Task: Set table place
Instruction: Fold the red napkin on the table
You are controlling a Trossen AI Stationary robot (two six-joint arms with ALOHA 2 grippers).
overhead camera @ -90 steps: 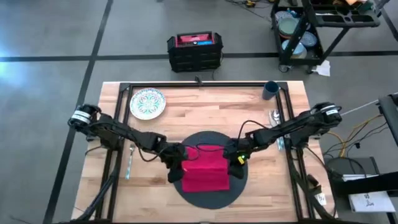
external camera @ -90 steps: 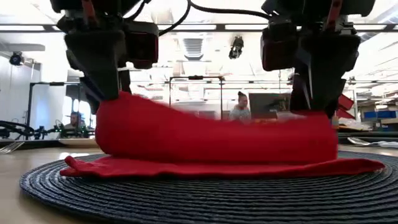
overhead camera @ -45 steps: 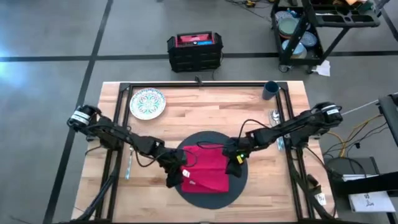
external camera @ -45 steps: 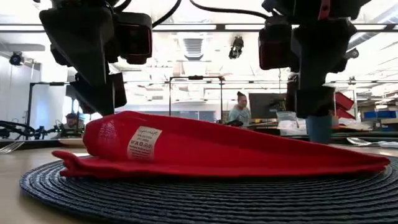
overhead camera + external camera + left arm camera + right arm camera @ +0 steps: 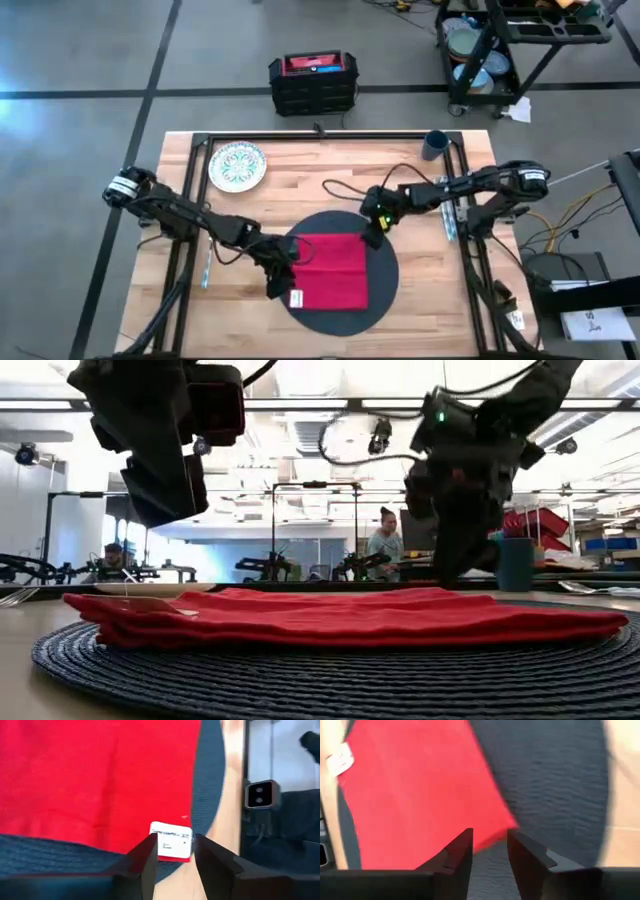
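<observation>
Counter (image 5: 330, 175): light wooden planks, pale honey tone, edged by a black metal rail frame (image 5: 200, 143)
Mat (image 5: 385, 280): round, dark grey, ribbed woven texture
Napkin (image 5: 330, 270): plain bright red cloth; small white label (image 5: 171, 840) with dark print at one corner
Plate (image 5: 237, 165): white ground, colourful ring pattern in green and red tones
Cup (image 5: 435, 145): dark blue
Fork (image 5: 208, 260): silver
Left gripper (image 5: 280, 285), fingers (image 5: 145, 862): black
Right gripper (image 5: 372, 233), fingers (image 5: 460, 857): black; green light on the arm just behind
Crate (image 5: 312, 82) on the floor beyond the counter: black with red top
</observation>
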